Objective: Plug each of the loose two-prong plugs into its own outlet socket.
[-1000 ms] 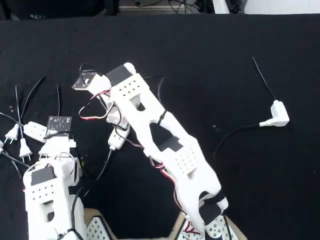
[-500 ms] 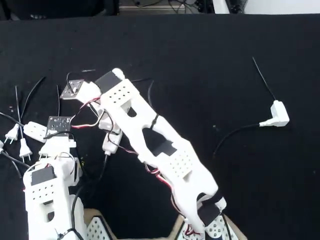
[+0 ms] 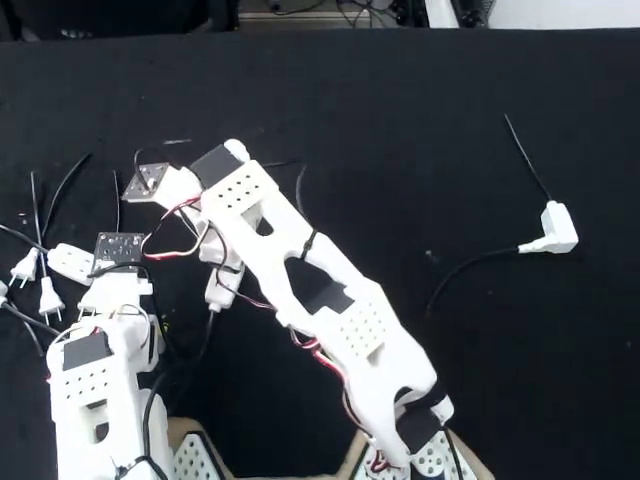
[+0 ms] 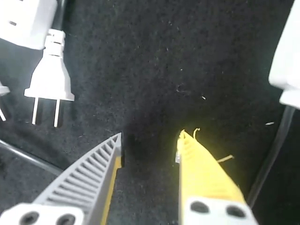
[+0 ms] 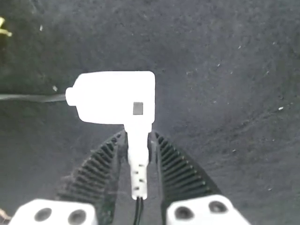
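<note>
My right gripper (image 5: 138,136) is shut on the ribbed neck of a white plug (image 5: 137,164), which runs into an angled white outlet socket (image 5: 115,97) with a cable. In the high view this white piece (image 3: 215,286) hangs under the right arm beside the left arm. My left gripper (image 4: 150,140) stands open just above the black mat with nothing between its fingers. A loose two-prong plug (image 4: 49,82) lies beside it, below a white socket (image 4: 26,18). From above, two loose plugs (image 3: 48,295) (image 3: 22,268) and that socket (image 3: 70,262) lie at the far left.
Another angled white socket (image 3: 555,228) with a thin black cable lies alone at the far right. Black cables (image 3: 60,190) run over the mat at the left. A white body and cable (image 4: 286,56) sit close to the left gripper.
The right arm has swung left toward the left arm, carrying the white plug with it; most of this happened by half a second ago. The left arm has stayed still.
</note>
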